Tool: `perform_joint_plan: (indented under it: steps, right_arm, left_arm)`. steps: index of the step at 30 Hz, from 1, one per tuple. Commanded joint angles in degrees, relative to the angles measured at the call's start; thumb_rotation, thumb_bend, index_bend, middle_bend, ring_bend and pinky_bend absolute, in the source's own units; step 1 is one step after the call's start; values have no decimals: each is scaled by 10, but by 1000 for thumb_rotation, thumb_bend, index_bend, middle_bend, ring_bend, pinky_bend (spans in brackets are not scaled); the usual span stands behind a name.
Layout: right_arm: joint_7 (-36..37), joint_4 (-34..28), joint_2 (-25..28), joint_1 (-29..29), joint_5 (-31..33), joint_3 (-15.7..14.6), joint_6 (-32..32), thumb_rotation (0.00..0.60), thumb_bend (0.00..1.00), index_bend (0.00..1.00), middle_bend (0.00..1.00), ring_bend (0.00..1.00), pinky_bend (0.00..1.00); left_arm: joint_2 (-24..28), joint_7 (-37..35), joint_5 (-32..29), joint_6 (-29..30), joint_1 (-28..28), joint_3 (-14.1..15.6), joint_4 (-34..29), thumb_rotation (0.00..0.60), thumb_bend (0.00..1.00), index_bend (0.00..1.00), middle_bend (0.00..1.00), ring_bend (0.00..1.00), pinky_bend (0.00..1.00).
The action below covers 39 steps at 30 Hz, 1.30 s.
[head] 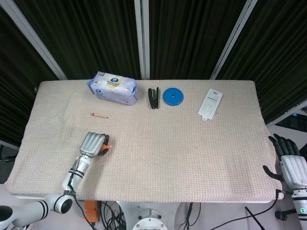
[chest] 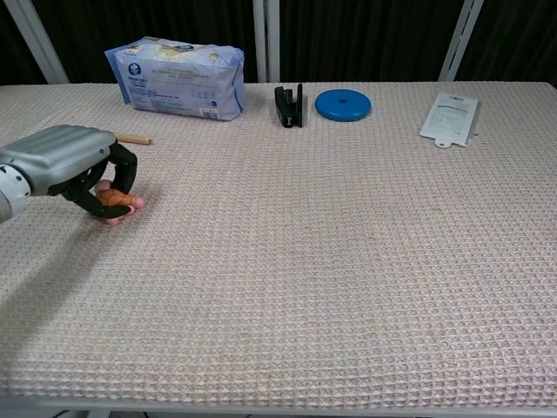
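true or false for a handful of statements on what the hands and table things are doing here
1. The left hand grips a small orange and pink toy. True.
2. The right hand rests on the blue disc. False: it hangs off the table's right edge, holding nothing, far from the disc.
3. The black clip lies between the tissue pack and the blue disc. True.
4. The white card lies under the tissue pack. False: it lies alone near the table's right end.

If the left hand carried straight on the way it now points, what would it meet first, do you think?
Probably the black clip. The left hand grips a small orange toy and points up-right across bare table cloth, though depth is uncertain.
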Motion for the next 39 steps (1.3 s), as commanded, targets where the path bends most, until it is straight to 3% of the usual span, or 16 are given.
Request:
perform_joint_plan:
  steps: [1,3,5,10,18,24,29,35,39]
  right_arm:
    - [0,0,0,0,0,0,0,600,171,0,10,0,0]
    - [0,0,0,0,-1,-1,0,600,171,0,11,0,0]
    - [0,0,0,0,-1,-1,1,600,171,0,10,0,0]
    - [-2,-1,-1,1,-2,-1,-1,600,170,0,11,0,0]
    - [-7,-5,0,1,0,-1,-4,600,171,0,11,0,0]
    - [-9,-6,1,2,3,-1,-7,600,171,0,11,0,0]
    - [-7,-5,2,1,4,-1,-6,600,171,0,12,0,0]
    - [-5,-5,1,1,2,-1,-6,600,171,0,12,0,0]
    - [-5,-5,2,0,2,-1,-3,600,172,0,13,0,0]
  left_arm:
    - [28,16,4,-6,0,7,-39,600,231,461,477,477,751]
    - [40,30,1,-3,2,7,-59,600,209,411,381,373,646]
    - [48,40,-3,-2,3,6,-74,600,206,394,349,333,608]
    - [64,55,-19,-14,3,8,-98,600,205,391,353,321,603]
    - [51,63,-38,-15,1,0,-81,600,234,520,505,440,694]
    - [23,49,-49,-29,0,1,-32,600,291,648,638,575,840]
    - [1,18,-25,-13,1,4,11,600,370,796,801,718,964]
    - [0,5,-16,-9,2,3,13,600,369,822,829,742,983]
    - [5,-7,-8,4,7,2,2,600,352,777,786,705,953]
